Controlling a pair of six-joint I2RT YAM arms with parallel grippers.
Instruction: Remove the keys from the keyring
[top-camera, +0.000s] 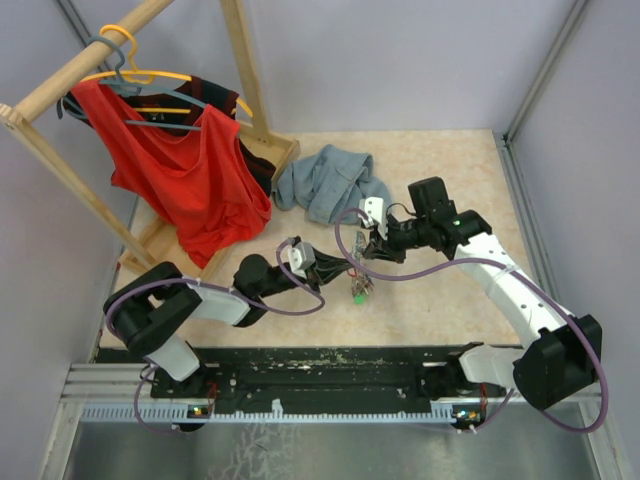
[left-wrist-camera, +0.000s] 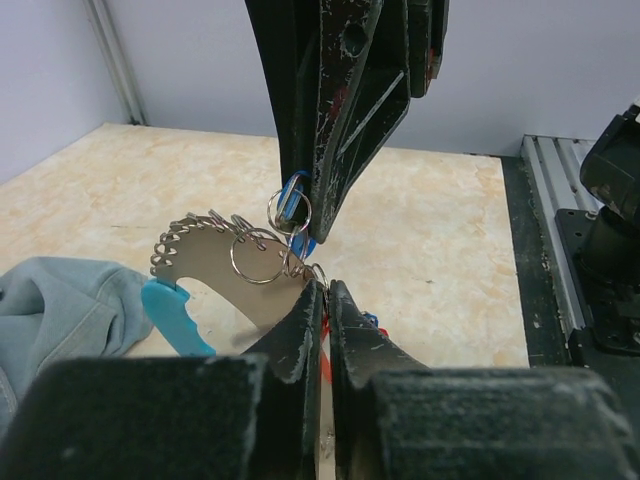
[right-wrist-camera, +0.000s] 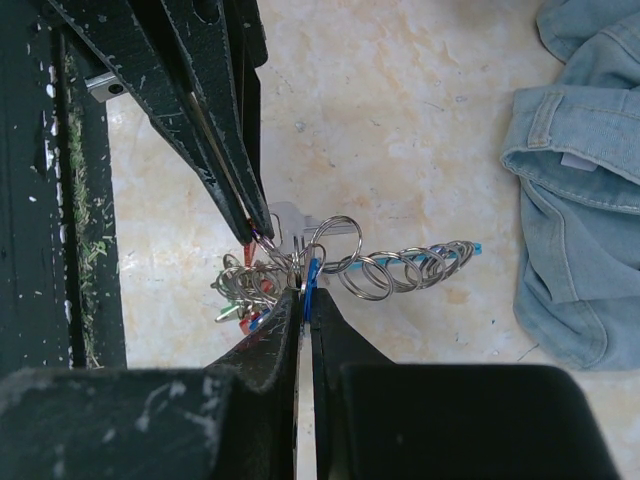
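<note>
The keyring is a grey metal crescent with a light-blue part, strung with silvery split rings and held above the table between both grippers. My left gripper is shut on a red key at the ring's end; its fingers come in from the upper left in the right wrist view. My right gripper is shut on a blue key, and its fingers hang down from above in the left wrist view. A bunch of further keys dangles below, also visible from above as hanging keys.
A grey-blue cloth garment lies crumpled behind the grippers. A wooden rack at the back left carries hangers and a red garment. Walls close the table at the back and right. Purple cables loop off both arms.
</note>
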